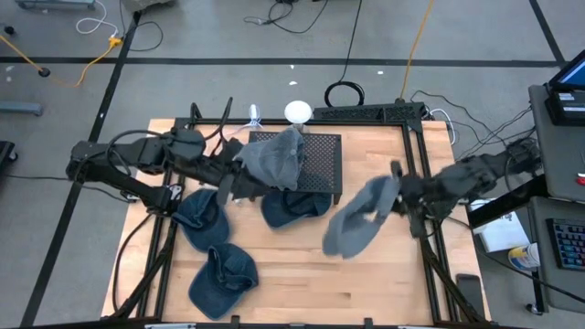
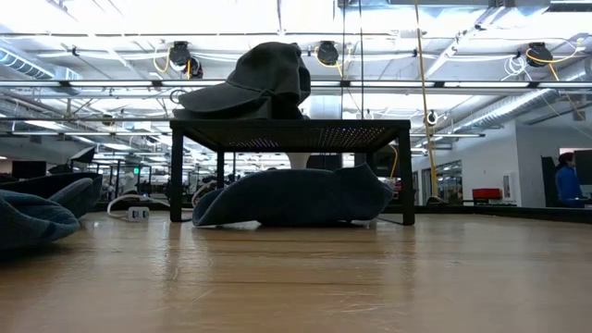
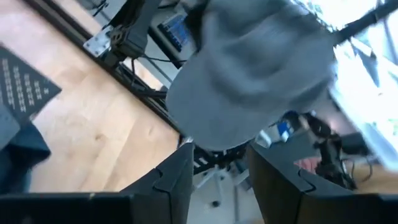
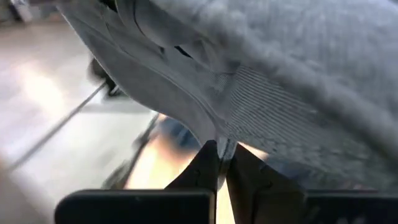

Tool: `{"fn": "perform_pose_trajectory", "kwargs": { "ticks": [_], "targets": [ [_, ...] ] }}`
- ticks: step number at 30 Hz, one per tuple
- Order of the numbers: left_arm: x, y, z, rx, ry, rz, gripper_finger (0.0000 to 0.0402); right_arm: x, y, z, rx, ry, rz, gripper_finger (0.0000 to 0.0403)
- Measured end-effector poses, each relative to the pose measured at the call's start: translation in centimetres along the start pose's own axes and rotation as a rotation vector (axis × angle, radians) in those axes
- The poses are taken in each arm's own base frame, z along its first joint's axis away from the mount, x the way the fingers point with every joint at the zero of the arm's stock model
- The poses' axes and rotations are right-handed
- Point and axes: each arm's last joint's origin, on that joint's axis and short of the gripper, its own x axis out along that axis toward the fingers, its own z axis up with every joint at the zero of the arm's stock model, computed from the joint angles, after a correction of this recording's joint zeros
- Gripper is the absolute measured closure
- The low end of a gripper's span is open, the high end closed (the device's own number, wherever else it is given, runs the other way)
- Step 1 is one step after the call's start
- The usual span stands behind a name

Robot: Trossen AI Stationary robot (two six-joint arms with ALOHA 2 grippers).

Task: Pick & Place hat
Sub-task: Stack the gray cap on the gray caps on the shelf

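Right pincer (image 4: 217,163) clamped on grey hat (image 4: 280,68)

A grey fabric cap (image 1: 358,217) hangs crumpled at four o'clock; another (image 1: 274,157) rests at twelve.

Grey floor (image 1: 210,37) with black tape lines and loose cables (image 1: 302,18), bright ceiling lights (image 2: 83,14), exposed pipes overhead.

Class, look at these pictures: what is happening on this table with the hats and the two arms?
The right end effector is shut on a grey fabric cap, holding it above the wooden table. The left end effector sits by the black perforated metal stand, where another grey cap already rests. A dark blue cap lies under the stand, and two more lie on the table.
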Motion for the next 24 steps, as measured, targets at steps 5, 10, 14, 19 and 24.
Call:
{"fn": "perform_pose_trajectory", "kwargs": {
  "ticks": [5,10,14,19,24],
  "targets": [
    [-0.1,0.0,0.7,-0.126,-0.044,-0.024,0.024,-0.5,-0.4,3.1,-0.258,-0.262,-0.089,0.0397],
    [-0.3,-0.4,1.7,-0.206,-0.074,-0.119,0.0218,-0.2,-0.7,4.9,-0.467,-0.42,-0.185,0.0397],
    [-0.5,-0.6,2.4,-0.258,-0.076,-0.19,0.019,0.2,-0.9,5.9,-0.595,-0.517,-0.265,0.0397],
    [-0.8,-0.9,3.0,-0.303,-0.066,-0.273,0.0154,1.6,-1.2,6.8,-0.724,-0.612,-0.305,0.0397],
    [-1.1,-1.0,3.7,-0.318,-0.087,-0.327,0.0133,4.3,-1.9,7.3,-0.777,-0.66,-0.277,0.0397]
  ]
}}
